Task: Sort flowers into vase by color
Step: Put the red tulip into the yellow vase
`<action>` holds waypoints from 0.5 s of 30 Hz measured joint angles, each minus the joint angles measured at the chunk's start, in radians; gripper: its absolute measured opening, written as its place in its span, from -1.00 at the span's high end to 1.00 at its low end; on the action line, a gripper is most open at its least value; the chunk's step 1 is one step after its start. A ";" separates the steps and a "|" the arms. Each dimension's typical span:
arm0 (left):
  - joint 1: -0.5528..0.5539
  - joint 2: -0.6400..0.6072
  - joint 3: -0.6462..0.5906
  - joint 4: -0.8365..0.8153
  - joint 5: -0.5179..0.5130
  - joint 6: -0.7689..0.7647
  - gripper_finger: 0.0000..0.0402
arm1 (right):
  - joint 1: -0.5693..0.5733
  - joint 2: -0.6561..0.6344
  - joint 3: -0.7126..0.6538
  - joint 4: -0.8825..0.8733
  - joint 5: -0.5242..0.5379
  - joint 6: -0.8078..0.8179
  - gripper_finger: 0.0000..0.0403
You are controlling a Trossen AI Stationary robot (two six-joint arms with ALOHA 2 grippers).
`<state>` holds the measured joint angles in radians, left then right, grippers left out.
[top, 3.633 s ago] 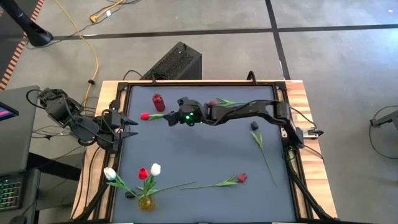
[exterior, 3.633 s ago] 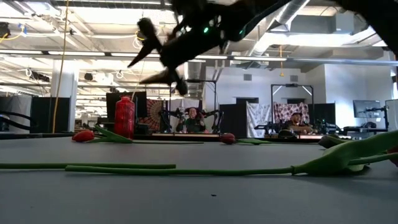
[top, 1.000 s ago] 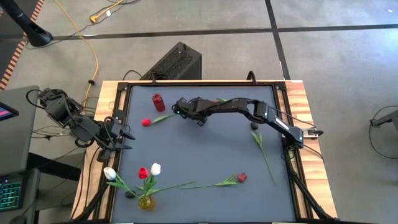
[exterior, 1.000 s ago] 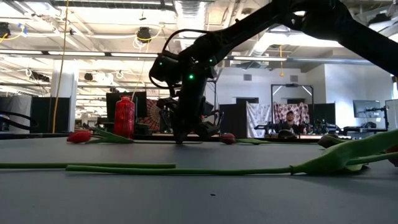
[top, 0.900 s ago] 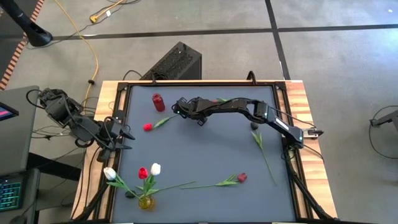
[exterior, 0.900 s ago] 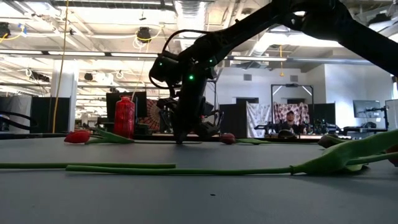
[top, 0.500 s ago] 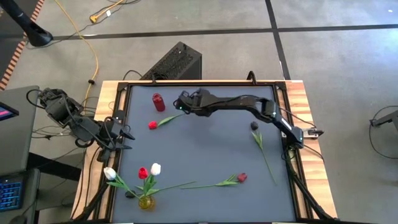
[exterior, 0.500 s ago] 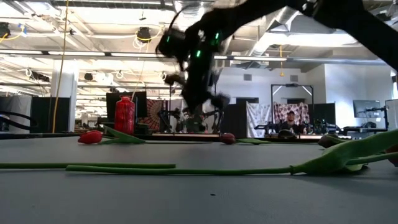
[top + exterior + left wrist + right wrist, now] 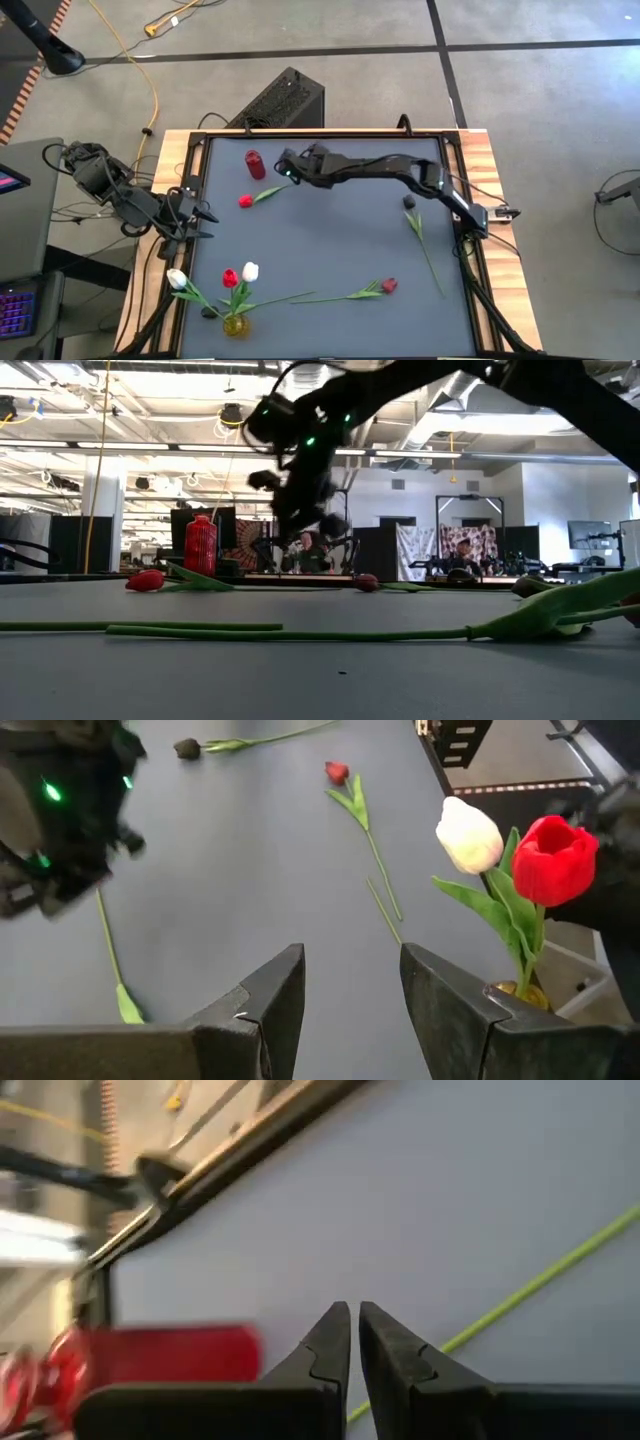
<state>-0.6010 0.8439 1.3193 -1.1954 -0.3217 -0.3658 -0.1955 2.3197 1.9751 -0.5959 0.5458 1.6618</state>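
Note:
My right gripper (image 9: 284, 166) hangs above the table's far left part, beside the red vase (image 9: 254, 163); its fingers (image 9: 335, 1330) are shut with nothing between them. A red tulip (image 9: 245, 200) lies flat near it, its stem (image 9: 540, 1285) running toward the gripper. A yellow vase (image 9: 234, 323) at the near left holds two white tulips (image 9: 470, 835) and a red one (image 9: 555, 860). Another red tulip (image 9: 388, 286) and a dark tulip (image 9: 409, 202) lie flat on the right half. My left gripper (image 9: 350, 990) waits open at the left edge.
The dark mat (image 9: 330, 240) is framed by a raised black rail and wooden edges (image 9: 480, 160). A further red flower head (image 9: 366, 581) lies near the far edge. A black box (image 9: 285, 100) stands on the floor beyond the table. Free mat lies in the middle.
My right gripper has risen off the table from the stem end of the far-left red tulip and gone toward the far edge and the red vase. That tulip has slid a little toward the right and stays flat on the mat.

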 joint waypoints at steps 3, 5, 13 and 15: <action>0.000 0.000 0.000 0.001 0.001 -0.014 0.24 | 0.018 0.052 0.001 0.143 -0.012 0.034 0.72; 0.000 0.000 0.000 0.001 0.001 -0.021 0.24 | 0.028 0.081 0.001 0.198 -0.020 0.046 0.71; 0.000 0.000 0.000 0.001 0.002 -0.036 0.24 | 0.010 0.100 0.001 0.191 -0.114 -0.191 0.71; 0.000 0.000 0.000 0.001 0.002 -0.036 0.24 | 0.003 0.079 0.000 0.158 -0.105 -0.287 0.71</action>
<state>-0.6010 0.8443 1.3190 -1.1945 -0.3195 -0.4019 -0.1927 2.3987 1.9747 -0.4382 0.4407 1.3749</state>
